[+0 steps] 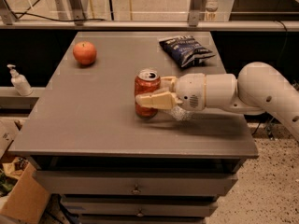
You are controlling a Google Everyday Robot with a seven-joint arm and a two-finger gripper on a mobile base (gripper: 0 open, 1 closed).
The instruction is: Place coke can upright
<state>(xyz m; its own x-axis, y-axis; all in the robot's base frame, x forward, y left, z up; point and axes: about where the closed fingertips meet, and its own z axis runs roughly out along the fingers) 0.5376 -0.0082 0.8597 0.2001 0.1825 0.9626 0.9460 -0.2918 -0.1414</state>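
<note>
My gripper (151,92) is out over the middle of the grey table (88,111), reaching in from the right on the end of my white arm (259,89). It is opening around the coke can (146,88). My tan near finger (157,100) lies across the can's near-right side, and the other finger comes round its far-right side, so the can sits between the two with neither gripping it.

The can stands upright, its base on the table and its silver top with the pull tab facing up. It is a little right of the table's centre.

An apple (84,53) rests toward the far left corner, well apart from the can. A dark blue chip bag (186,50) lies flat toward the far right, beyond my gripper and not touching it.

Off the table on the left, a white pump bottle (19,81) stands on a lower ledge. Below the tabletop are drawers (136,184) with small knobs, and a cardboard box (24,200) sits on the floor at the near left.
</note>
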